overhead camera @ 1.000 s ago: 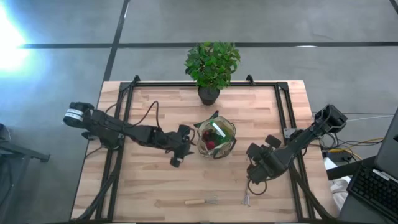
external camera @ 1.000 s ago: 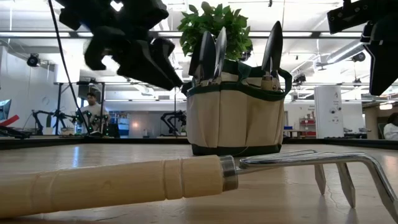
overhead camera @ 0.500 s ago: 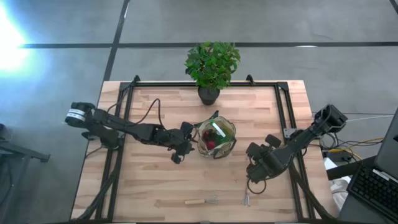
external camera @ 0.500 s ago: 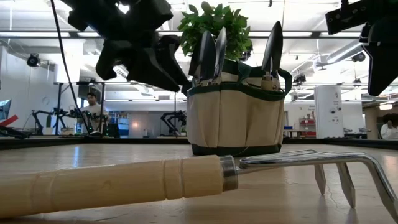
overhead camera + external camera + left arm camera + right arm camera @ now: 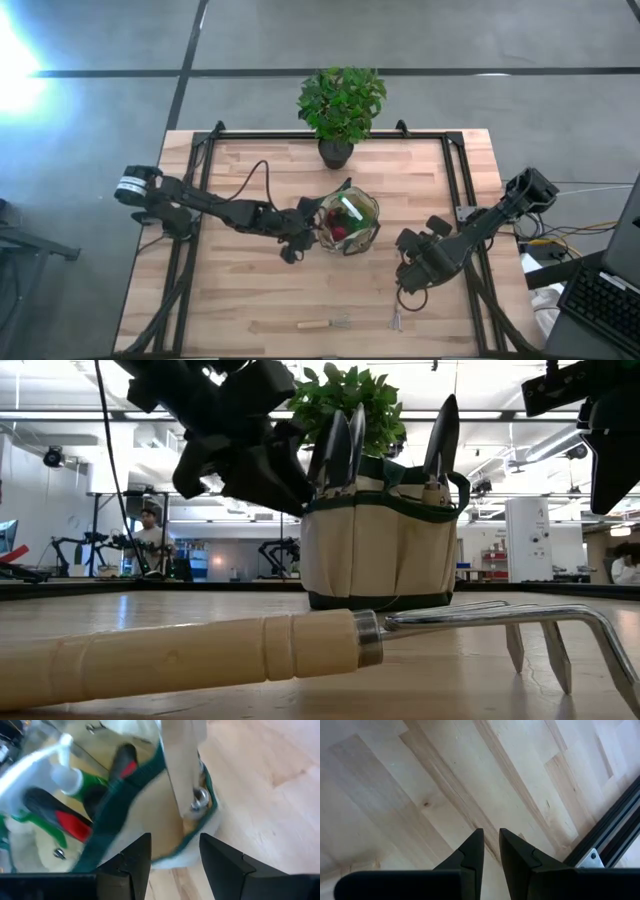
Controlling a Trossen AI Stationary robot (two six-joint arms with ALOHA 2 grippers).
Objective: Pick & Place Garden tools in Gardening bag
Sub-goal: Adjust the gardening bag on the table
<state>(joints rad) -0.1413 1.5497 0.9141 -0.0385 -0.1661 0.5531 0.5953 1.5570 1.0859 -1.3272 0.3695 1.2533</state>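
The khaki gardening bag [image 5: 347, 222] stands upright mid-table. Trowel blades [image 5: 335, 445] stick up out of it, and a green spray bottle [image 5: 75, 780] and a red-and-black tool [image 5: 70, 822] lie inside. A wooden handle [image 5: 182, 765] stands in an outer pocket. A wooden-handled rake [image 5: 322, 324] and a small metal tool [image 5: 396, 320] lie flat near the table's near edge. My left gripper [image 5: 300, 236] is open and slants down at the bag's left side. My right gripper [image 5: 413, 277] hovers right of the bag over bare wood, with a narrow gap between its fingers [image 5: 490, 845]. My left gripper stands right at the left wall of the bag [image 5: 172, 847], slanting down from the table's left, with the wall just beyond its open fingertips. I cannot tell whether a finger touches the cloth.
A leafy potted plant [image 5: 340, 105] stands at the table's far edge behind the bag. A black frame rail [image 5: 458, 190] runs along the table's sides. Bare wood lies between the bag and the tools at the near edge.
My left gripper has moved toward the table's right, up to the bag's left side, rolling about its own axis as it went. Its fingers have stayed open. My right arm has kept still.
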